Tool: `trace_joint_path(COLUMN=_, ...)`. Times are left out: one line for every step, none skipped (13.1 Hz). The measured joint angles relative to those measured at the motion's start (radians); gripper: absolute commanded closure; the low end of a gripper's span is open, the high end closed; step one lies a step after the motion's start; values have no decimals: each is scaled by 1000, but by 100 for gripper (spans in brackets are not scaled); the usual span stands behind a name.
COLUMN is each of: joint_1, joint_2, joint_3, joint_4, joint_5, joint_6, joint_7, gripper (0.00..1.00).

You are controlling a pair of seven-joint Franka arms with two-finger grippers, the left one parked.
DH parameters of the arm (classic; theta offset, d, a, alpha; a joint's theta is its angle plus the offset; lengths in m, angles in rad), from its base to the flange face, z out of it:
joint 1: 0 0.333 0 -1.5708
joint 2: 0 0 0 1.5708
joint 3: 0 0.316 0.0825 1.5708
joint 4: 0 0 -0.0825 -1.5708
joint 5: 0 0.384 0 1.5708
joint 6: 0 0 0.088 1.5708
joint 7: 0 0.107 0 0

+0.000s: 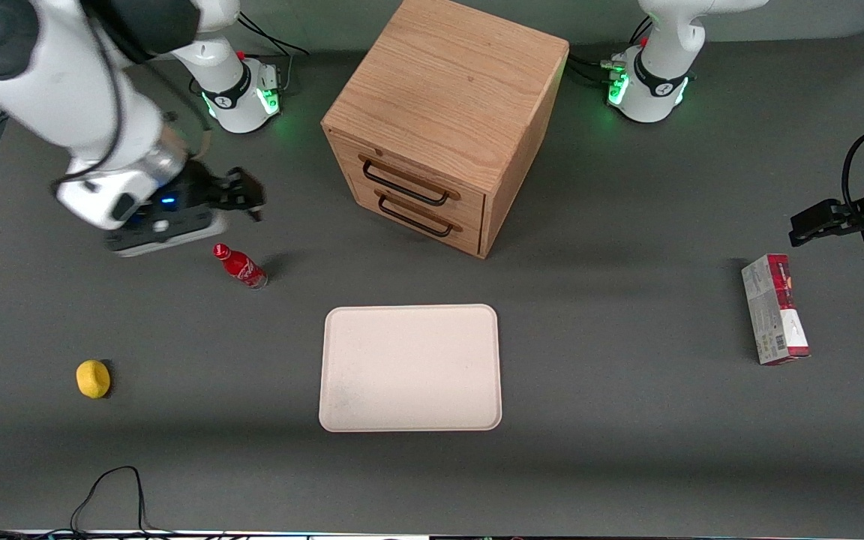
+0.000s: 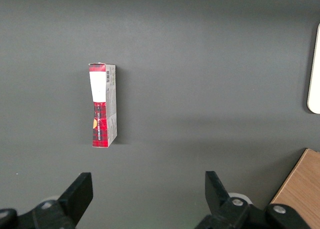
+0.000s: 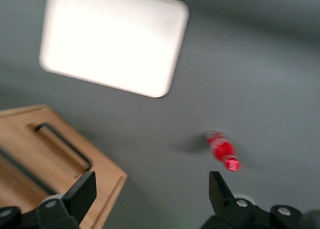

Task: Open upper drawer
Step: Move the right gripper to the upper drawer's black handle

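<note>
The gripper point(image 1: 248, 196) hung spread wide and empty above the table point(image 1: 627, 420), near the bottle point(image 1: 241, 266), apart from the upper drawer point(image 1: 409, 182).

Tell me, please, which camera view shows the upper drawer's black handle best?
The front view: the upper drawer faces that camera, shut, its whole handle visible above the lower drawer. The right wrist view shows two handles, one of them partly cut off. The left wrist view shows only a cabinet corner. The gripper, open, hovers above the table beside the cabinet.
</note>
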State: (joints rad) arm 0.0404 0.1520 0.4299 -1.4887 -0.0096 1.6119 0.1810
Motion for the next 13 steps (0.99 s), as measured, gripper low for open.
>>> trace_joint_path(joint_1=1, joint_2=24, joint_3=55, joint_4=15, joint_5=0, joint_6=-1, joint_7=-25, gripper=0)
trace_joint_path(joint_1=1, joint_2=48, joint_3=107, joint_4=26, joint_5=2, joint_6=-2, joint_7=-61, gripper=0)
trace_joint_path(joint_1=1, joint_2=74, joint_3=155, joint_4=32, joint_5=17, joint_6=-3, joint_7=-92, gripper=0)
trace_joint_path(joint_1=2, joint_2=103, joint_3=195, joint_4=35, joint_5=60, joint_6=-3, joint_7=-111, gripper=0)
trace_joint_path(joint_1=3, joint_2=134, joint_3=222, joint_4=37, joint_5=112, joint_6=-3, joint_7=-123, gripper=0)
trace_joint_path(joint_1=3, joint_2=163, joint_3=236, joint_4=38, joint_5=148, joint_6=-2, joint_7=-145, gripper=0)
trace_joint_path(joint_1=2, joint_2=191, joint_3=246, joint_4=39, joint_5=169, joint_6=-2, joint_7=-185, gripper=0)
trace_joint_path(joint_1=2, joint_2=216, joint_3=255, joint_4=39, joint_5=176, joint_6=-2, joint_7=-222, gripper=0)
trace_joint_path(joint_1=3, joint_2=239, joint_3=263, joint_4=39, joint_5=176, joint_6=-2, joint_7=-255, gripper=0)
trace_joint_path(joint_1=4, joint_2=257, joint_3=271, joint_4=36, joint_5=176, joint_6=0, joint_7=-281, gripper=0)
trace_joint_path(joint_1=7, joint_2=270, joint_3=276, joint_4=29, joint_5=176, joint_6=8, joint_7=-298, gripper=0)
trace_joint_path(joint_1=8, joint_2=277, joint_3=279, joint_4=13, joint_5=176, joint_6=26, joint_7=-314, gripper=0)
trace_joint_path(joint_1=8, joint_2=281, joint_3=281, joint_4=-8, joint_5=176, joint_6=45, joint_7=-334, gripper=0)
